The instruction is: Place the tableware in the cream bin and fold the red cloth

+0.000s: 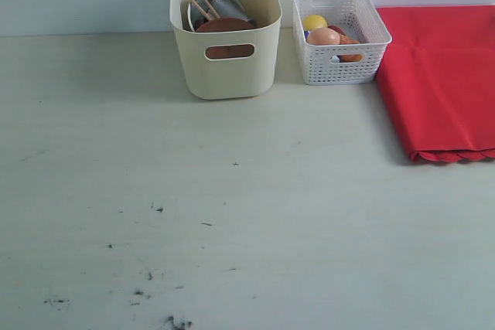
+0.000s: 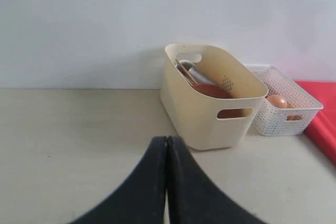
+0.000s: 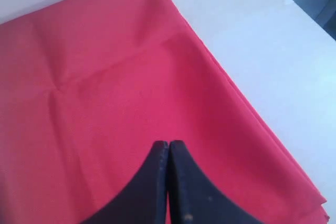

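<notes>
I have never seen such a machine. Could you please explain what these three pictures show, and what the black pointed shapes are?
It is a robot with two arms. One picture looks over the table; the other two come from cameras on the wrists. The black shapes are the left gripper and right gripper, jaws shut, holding nothing. On the table stand a cream bin with tableware inside, a white basket of food, and a folded red cloth.

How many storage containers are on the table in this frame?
2. The tall cream plastic bin stands at the back with tableware inside; the lower white lattice basket sits just to its right, beside the red cloth. None appears hidden.
</notes>
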Tool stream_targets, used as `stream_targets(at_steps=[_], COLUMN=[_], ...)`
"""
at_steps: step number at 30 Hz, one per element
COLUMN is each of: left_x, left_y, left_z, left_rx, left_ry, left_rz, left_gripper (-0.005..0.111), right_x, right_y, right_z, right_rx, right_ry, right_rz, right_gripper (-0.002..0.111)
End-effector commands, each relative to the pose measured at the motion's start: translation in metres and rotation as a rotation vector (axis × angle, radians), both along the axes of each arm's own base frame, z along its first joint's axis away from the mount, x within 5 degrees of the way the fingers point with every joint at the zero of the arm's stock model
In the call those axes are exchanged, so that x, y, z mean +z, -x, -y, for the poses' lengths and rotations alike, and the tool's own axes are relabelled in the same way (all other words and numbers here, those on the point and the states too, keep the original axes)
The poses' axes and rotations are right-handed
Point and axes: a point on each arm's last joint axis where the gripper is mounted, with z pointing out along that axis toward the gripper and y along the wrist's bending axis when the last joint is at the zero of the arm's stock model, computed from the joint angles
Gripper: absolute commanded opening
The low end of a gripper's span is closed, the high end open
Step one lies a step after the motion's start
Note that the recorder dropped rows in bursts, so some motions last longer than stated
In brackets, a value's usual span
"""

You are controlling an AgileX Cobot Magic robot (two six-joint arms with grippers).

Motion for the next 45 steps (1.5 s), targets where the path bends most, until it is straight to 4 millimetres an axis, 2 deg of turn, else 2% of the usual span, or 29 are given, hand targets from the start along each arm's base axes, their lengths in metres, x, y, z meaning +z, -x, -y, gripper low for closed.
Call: stream_targets(at_steps=[1,5,12,15,19,22,29,33,40,45], left_x=[0.003,-0.005,-0.031,-0.043,-0.059,-0.067,-0.07,-0.081,-0.109,-0.111], left_y=[0.011,0.026,0.052,0.056,0.053,0.051,0.051,0.048,0.048,0.049], left_z=[-0.01,-0.018,-0.027,-0.031,-0.037,-0.037,-0.038,-0.036,-0.033,-0.033], left_rx=[0.091,0.186,0.322,0.387,0.446,0.454,0.456,0.432,0.397,0.396], left_ry=[-0.015,-0.028,-0.049,-0.055,-0.058,-0.057,-0.041,-0.04,-0.062,-0.076], left_rz=[0.095,0.171,0.345,0.397,0.392,0.374,0.368,0.344,0.032,0.013], left_gripper=[0.001,0.001,0.001,0.001,0.001,0.001,0.001,0.001,0.001,0.001], right_x=[0.003,0.003,0.003,0.003,0.003,0.003,0.003,0.004,0.004,0.004], right_y=[0.001,0.001,0.001,0.001,0.001,0.001,0.001,0.0,0.0,0.0], right_z=[-0.002,-0.002,-0.002,-0.002,-0.002,-0.002,-0.002,-0.002,-0.002,-0.002], right_rx=[0.01,0.01,0.01,0.01,0.01,0.011,0.011,0.015,0.019,0.019], right_ry=[0.003,0.003,0.003,0.003,0.003,0.003,0.003,0.002,0.003,0.003], right_rz=[0.013,0.013,0.013,0.013,0.013,0.015,0.015,0.021,0.026,0.026], right_gripper=[0.0,0.0,0.0,0.0,0.0,0.0,0.0,0.0,0.0,0.0])
